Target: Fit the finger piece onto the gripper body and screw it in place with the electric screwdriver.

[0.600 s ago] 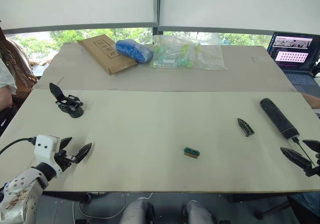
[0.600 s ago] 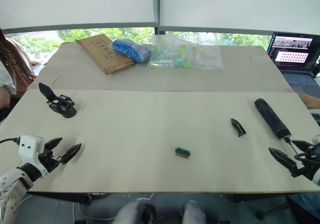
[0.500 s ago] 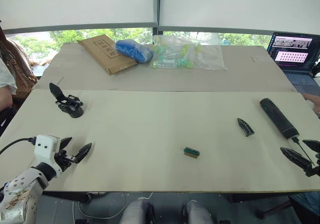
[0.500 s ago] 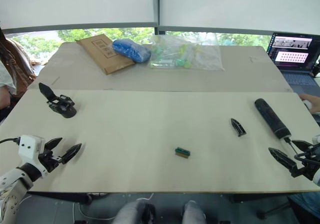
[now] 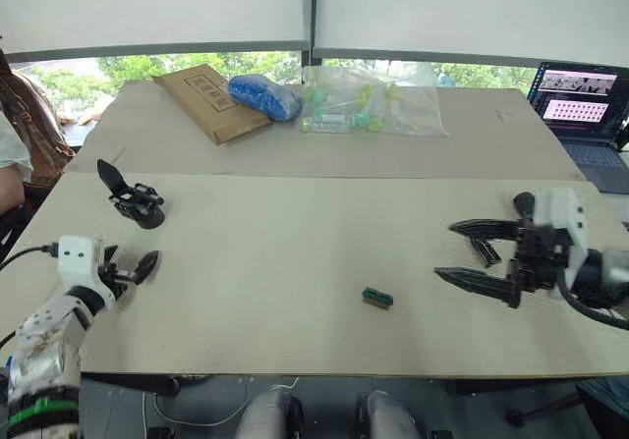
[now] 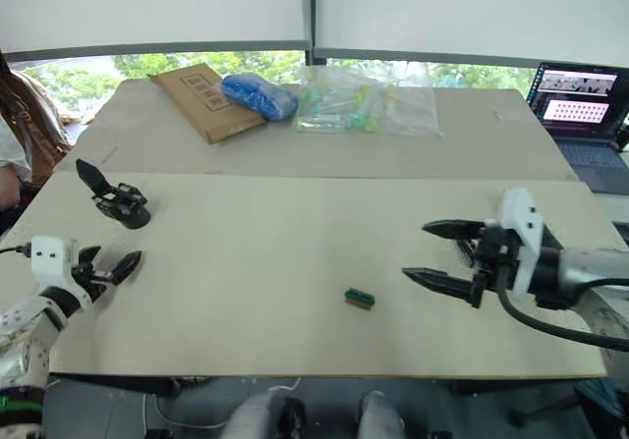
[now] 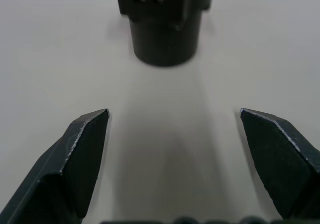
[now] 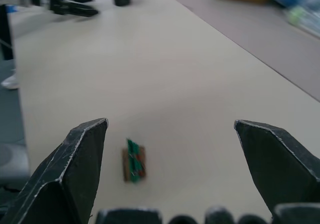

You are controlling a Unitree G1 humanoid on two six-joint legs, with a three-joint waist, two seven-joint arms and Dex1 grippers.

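Observation:
The gripper body (image 5: 135, 203) stands at the table's far left, one pointed finger sticking up. My left gripper (image 5: 129, 261) is open just in front of it; in the left wrist view the gripper body (image 7: 165, 26) sits ahead of the gap, untouched. The finger piece (image 5: 484, 251) lies on the right. My right gripper (image 5: 445, 250) hovers over it, open and pointing left, its fingers spread either side. The electric screwdriver (image 5: 523, 202) is mostly hidden behind that gripper's white housing. Nothing is held.
A small green block (image 5: 376, 298) lies at the centre front, also ahead of my right gripper as the green block (image 8: 134, 166). On the rear table are a brown envelope (image 5: 204, 103), a blue bag (image 5: 263, 97) and a clear bag of parts (image 5: 371, 111). A laptop (image 5: 580, 115) stands far right; a person (image 5: 18, 135) sits far left.
My right gripper swung in from the table's right front corner to over the finger piece, now pointing left. My left gripper moved forward toward the gripper body. A hand at the right edge is gone.

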